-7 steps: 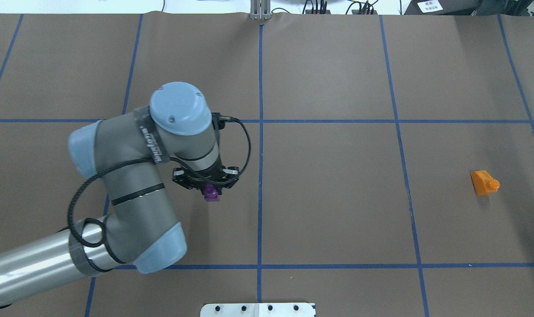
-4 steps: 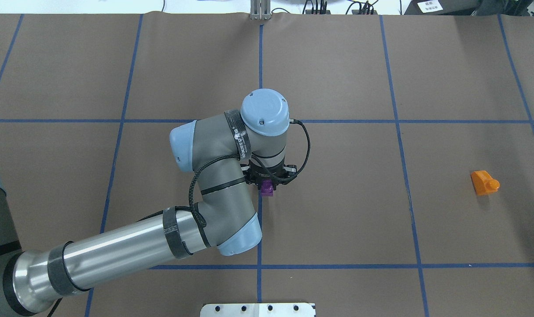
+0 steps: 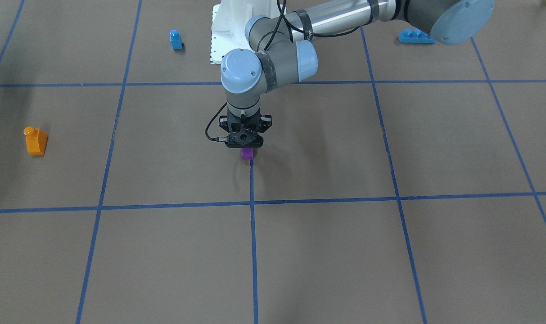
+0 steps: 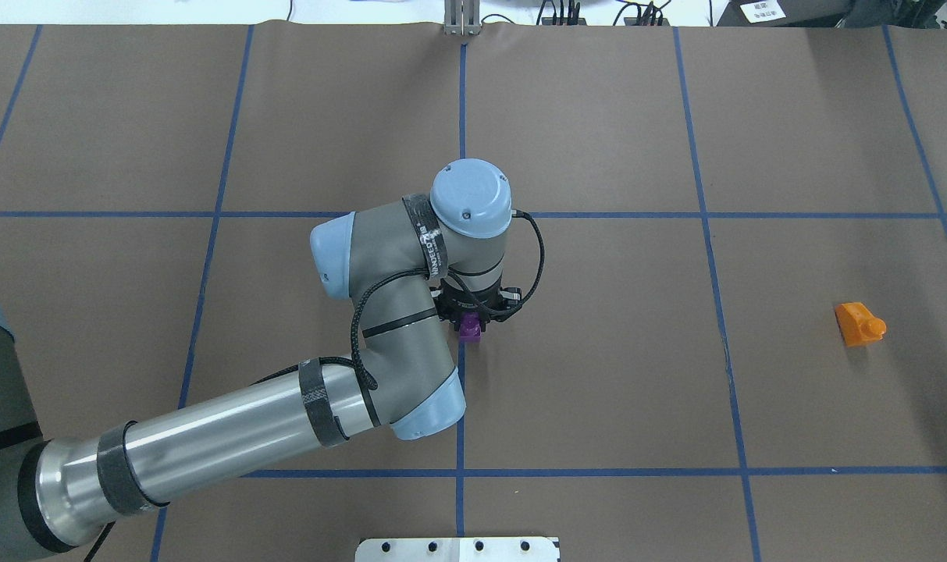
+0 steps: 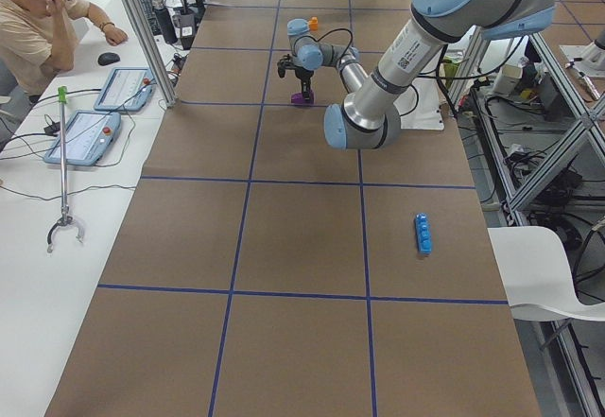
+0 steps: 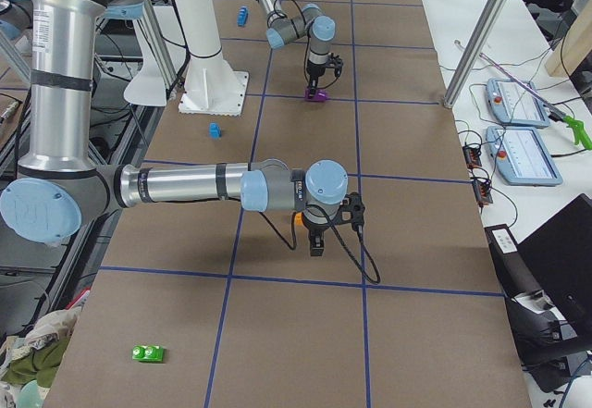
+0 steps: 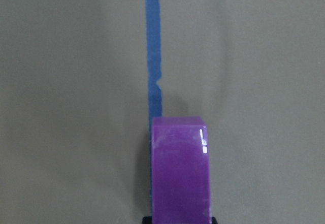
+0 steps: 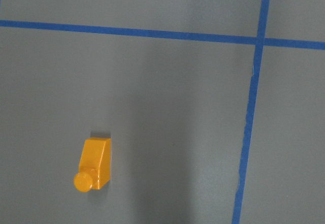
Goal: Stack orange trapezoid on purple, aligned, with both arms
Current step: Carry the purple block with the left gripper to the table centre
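The purple block (image 4: 468, 330) is held in my left gripper (image 4: 470, 318), which is shut on it and points straight down over the blue centre line. It also shows in the front view (image 3: 247, 154) and fills the bottom of the left wrist view (image 7: 180, 176), close above the paper. The orange trapezoid (image 4: 859, 324) lies on its side far to the right, alone; the right wrist view shows it (image 8: 94, 165) from well above. My right gripper (image 6: 314, 244) shows only in the right side view; I cannot tell whether it is open.
A small blue single-stud block (image 3: 176, 39) and a long blue brick (image 3: 416, 36) lie near the white robot base (image 3: 218, 40). A green brick (image 6: 148, 353) lies at the near table end. A person (image 5: 43, 20) sits by a side table with tablets.
My left arm has carried the purple block to the right, from left of the centre line onto it; in the last half second it barely moved. The orange trapezoid has not moved.
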You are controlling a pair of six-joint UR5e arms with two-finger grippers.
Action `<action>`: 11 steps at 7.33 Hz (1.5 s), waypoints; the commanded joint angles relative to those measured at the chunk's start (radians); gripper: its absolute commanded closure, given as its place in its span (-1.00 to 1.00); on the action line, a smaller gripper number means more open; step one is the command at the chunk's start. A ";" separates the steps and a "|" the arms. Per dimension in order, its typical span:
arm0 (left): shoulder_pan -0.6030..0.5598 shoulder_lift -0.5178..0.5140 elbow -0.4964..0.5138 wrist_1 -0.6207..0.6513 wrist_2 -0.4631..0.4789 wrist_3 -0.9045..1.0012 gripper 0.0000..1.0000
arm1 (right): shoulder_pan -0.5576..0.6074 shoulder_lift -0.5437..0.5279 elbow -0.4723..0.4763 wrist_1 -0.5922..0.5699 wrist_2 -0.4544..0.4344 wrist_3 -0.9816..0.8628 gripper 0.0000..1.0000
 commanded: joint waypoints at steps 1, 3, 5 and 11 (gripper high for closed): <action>-0.002 0.000 0.010 -0.001 -0.001 -0.001 1.00 | -0.001 0.000 0.000 0.001 0.000 0.000 -1.00; -0.004 0.000 0.010 -0.001 -0.001 -0.015 1.00 | -0.002 0.000 0.000 0.000 0.000 0.002 -1.00; -0.004 0.000 0.011 -0.001 -0.001 -0.015 1.00 | -0.004 0.000 0.000 0.001 0.000 0.000 -1.00; -0.010 0.002 0.016 -0.004 0.000 -0.015 -0.98 | -0.014 0.002 0.003 0.001 0.000 0.002 -1.00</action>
